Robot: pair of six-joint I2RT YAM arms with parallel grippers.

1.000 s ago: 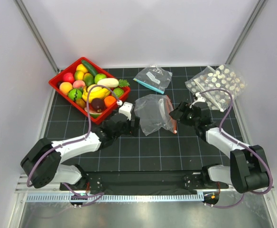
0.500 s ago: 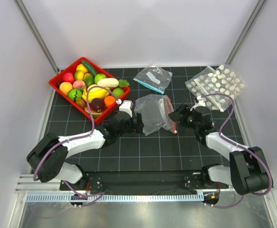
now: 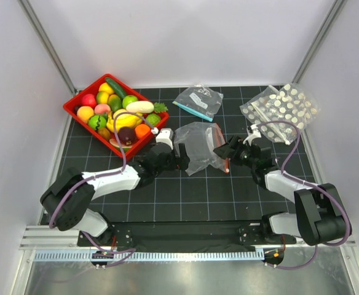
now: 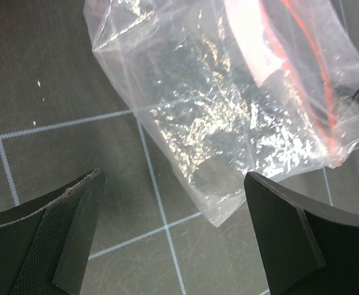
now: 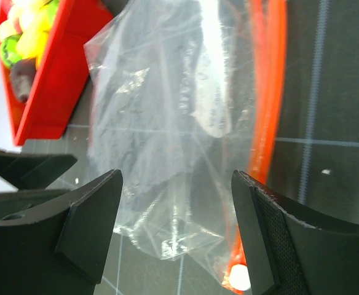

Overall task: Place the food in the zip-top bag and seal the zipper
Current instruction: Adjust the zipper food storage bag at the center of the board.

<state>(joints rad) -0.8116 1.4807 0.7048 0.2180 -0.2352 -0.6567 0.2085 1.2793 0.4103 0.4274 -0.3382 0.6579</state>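
Note:
The clear zip-top bag point(image 3: 199, 146) lies flat and empty on the black grid mat, its orange-red zipper point(image 3: 222, 149) along its right edge. My left gripper point(image 3: 181, 161) is open just left of the bag's near corner point(image 4: 228, 209). My right gripper point(image 3: 221, 149) is open at the zipper side, with the bag point(image 5: 167, 135) and the zipper point(image 5: 262, 123) between its jaws in the right wrist view. Neither gripper holds anything. The food point(image 3: 121, 114) lies piled in the red tray point(image 3: 75, 103) at the back left.
A clear bag with a teal strip point(image 3: 198, 101) lies at the back centre. A white-dotted bag point(image 3: 281, 112) lies at the back right. White walls and metal posts close in the sides.
My left gripper has moved right towards the bag's near corner. My right gripper has moved left up to the zipper edge.

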